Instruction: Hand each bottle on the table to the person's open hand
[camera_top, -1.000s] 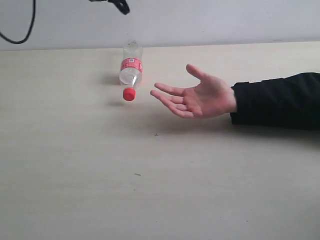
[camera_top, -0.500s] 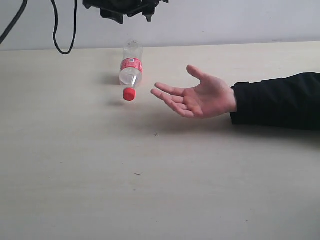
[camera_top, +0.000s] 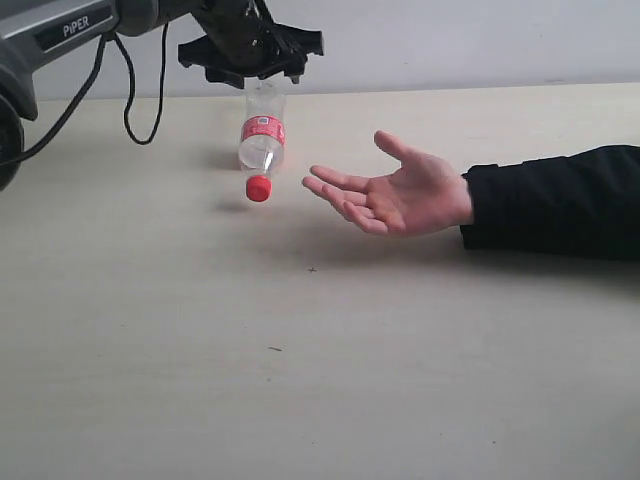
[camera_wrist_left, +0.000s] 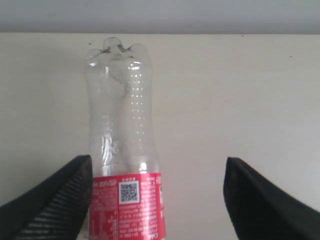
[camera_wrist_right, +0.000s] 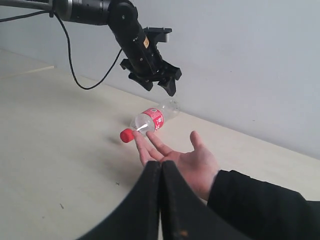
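Left pincer (camera_top: 255, 76) gapes wide above the small clear red-capped plastic bottle (camera_top: 262, 140) (right pincer (camera_wrist_right: 161, 168) shut). Best drop squarely astride its middle and squeeze gently, since thin plastic likely crumples.

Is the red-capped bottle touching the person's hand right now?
Apart. The exterior view shows a strip of bare table between the bottle and the hand.

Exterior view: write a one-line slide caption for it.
The left claw hangs open over a red-capped bottle lying on the table, near a person's open hand.
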